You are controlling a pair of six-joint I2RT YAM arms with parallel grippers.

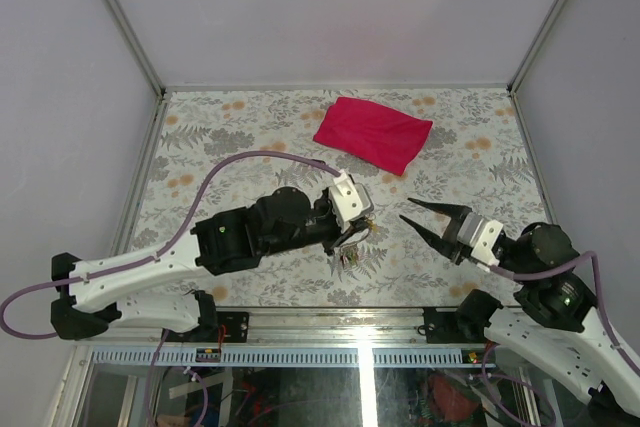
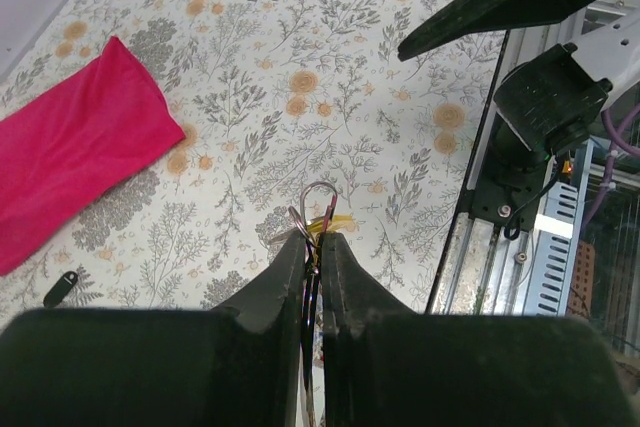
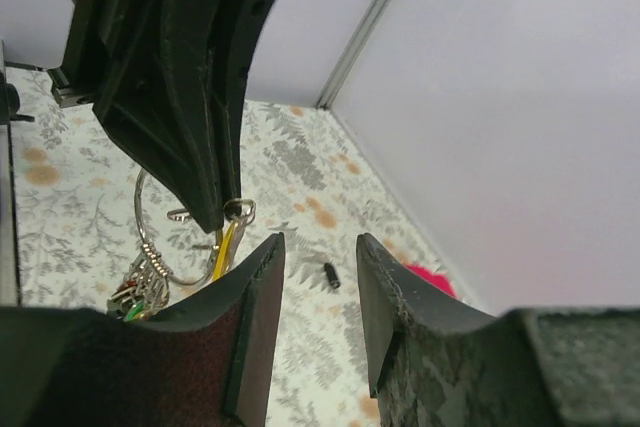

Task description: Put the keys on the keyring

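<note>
From above, the left gripper (image 1: 352,235) pinched the keyring (image 1: 350,257) and held it up over the table (image 1: 250,127), likely so more keys could slide on. The right gripper (image 1: 405,209) stood spread open just beside it, holding nothing. The left wrist view showed a yellow key (image 2: 335,220) at the ring. The right wrist view showed the key bunch (image 3: 140,292) hanging down.

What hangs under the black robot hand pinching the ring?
Under the left hand hang a thin round silver metal ring, a yellow-headed key and a bunch of coloured keys. The right hand hides the bunch's bottom.
</note>
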